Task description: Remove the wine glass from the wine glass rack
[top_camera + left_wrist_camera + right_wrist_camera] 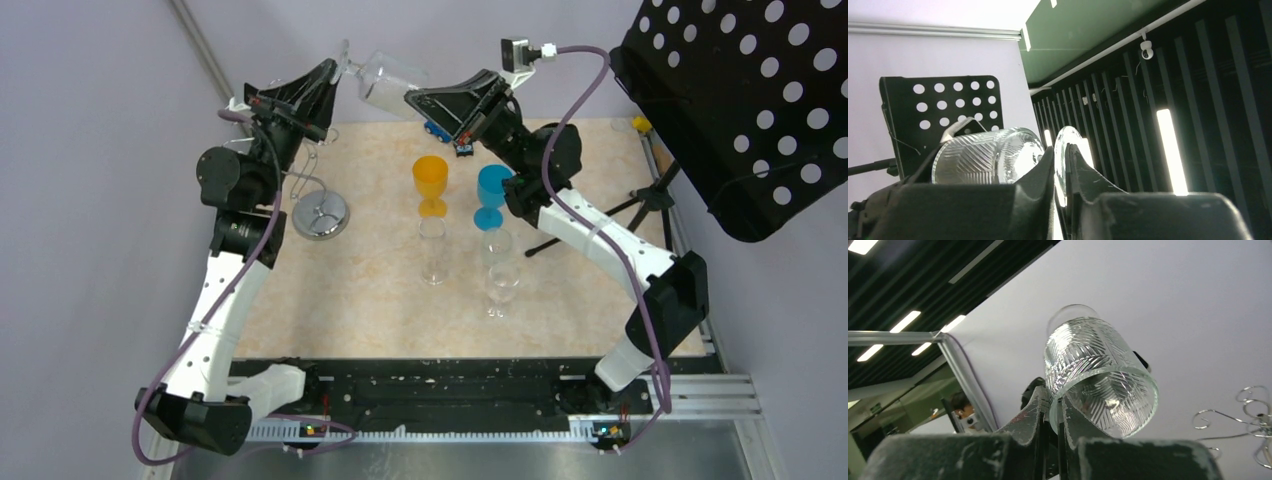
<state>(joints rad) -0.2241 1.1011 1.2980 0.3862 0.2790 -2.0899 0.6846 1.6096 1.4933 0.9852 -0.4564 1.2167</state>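
Note:
A clear ribbed wine glass (pixel 388 82) lies sideways in the air above the table's far edge, held between both grippers. My left gripper (pixel 337 70) is shut on its round foot, which shows edge-on between the fingers in the left wrist view (pixel 1064 145), with the bowl (pixel 988 156) to the left. My right gripper (pixel 413 98) is shut on the bowl's rim (pixel 1055 412); the bowl (pixel 1098 370) shows in the middle of the right wrist view. The chrome wine glass rack (pixel 320 214) stands on the table's left, below the left arm, apart from the glass. Its curled hooks (pixel 1248 412) show at the right wrist view's edge.
An orange goblet (pixel 431 181), a blue goblet (pixel 492 192) and two clear stemmed glasses (pixel 432 250) (pixel 501 277) stand mid-table. A small blue toy car (pixel 436 128) lies at the back. A black perforated music stand (pixel 750 100) overhangs the right side on a tripod.

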